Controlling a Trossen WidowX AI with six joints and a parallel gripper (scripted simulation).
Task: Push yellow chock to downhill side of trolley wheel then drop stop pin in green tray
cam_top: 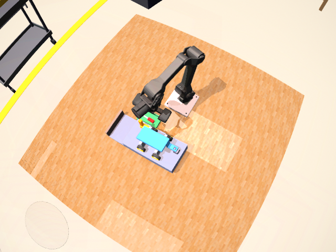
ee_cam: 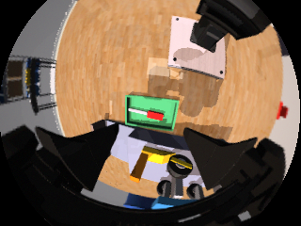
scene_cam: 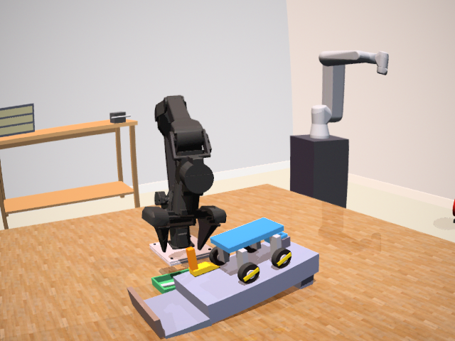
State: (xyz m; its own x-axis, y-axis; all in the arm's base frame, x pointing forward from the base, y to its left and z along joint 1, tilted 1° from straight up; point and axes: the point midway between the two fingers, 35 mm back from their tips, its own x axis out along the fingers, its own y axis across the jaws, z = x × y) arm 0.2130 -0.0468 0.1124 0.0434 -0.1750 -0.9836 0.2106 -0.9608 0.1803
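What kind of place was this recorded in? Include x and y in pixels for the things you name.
Probably a robotics lab or workshop: a second robot arm (scene_cam: 333, 91) stands on a dark pedestal (scene_cam: 318, 168), with a workbench (scene_cam: 70, 128) by the wall and a yellow floor line (cam_top: 50, 58).

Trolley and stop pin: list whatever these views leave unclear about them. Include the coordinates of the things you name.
- Chock (cam_top: 141, 124) (scene_cam: 204, 268) (ee_cam: 158, 155) against wheel: real contact or a sliver of gap, too small to tell in the exterior view.
- Trolley's far-side wheels, exterior view: partly hidden by its blue deck (cam_top: 153, 138) (scene_cam: 247, 234).
- Trolley's hitch end, wrist view: not visible, beyond the gripper's (ee_cam: 150, 157) body.
- Stop pin's red head, exterior view: hidden behind the ramp (cam_top: 130, 139) (scene_cam: 257, 293).
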